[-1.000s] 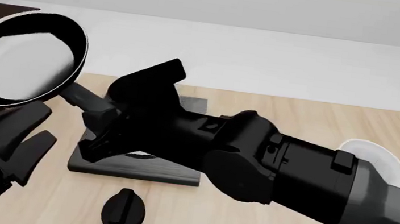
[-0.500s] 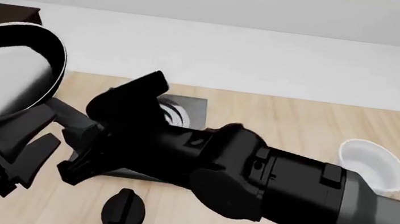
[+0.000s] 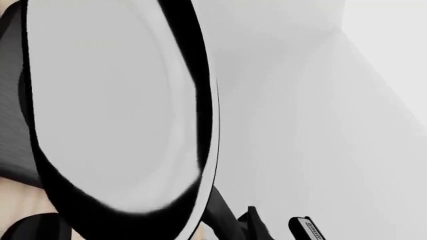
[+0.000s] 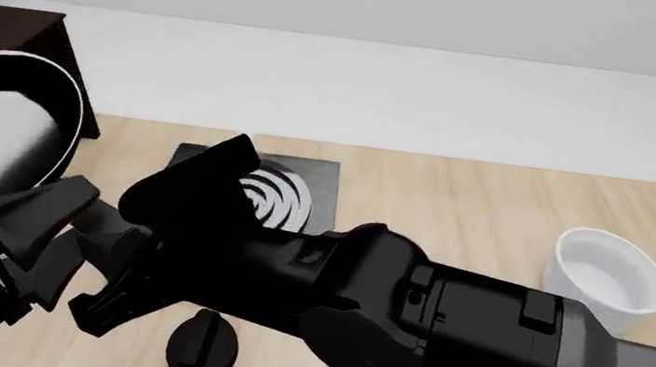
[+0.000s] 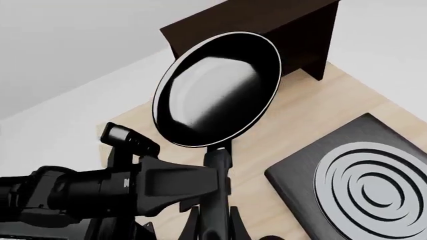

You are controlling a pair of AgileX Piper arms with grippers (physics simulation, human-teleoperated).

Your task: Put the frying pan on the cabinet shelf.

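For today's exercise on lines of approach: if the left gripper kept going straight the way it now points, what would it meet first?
Probably the frying pan: it fills the left wrist view close ahead of the left gripper. Depth is unclear; behind it lies only pale wall.

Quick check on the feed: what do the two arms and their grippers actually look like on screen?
Both are matte black. The right arm is a thick cylinder with a dark grey band, small raised blocks and a wedge-shaped head. The left gripper has angular, tapered fingers and a small white marking. No cables show.
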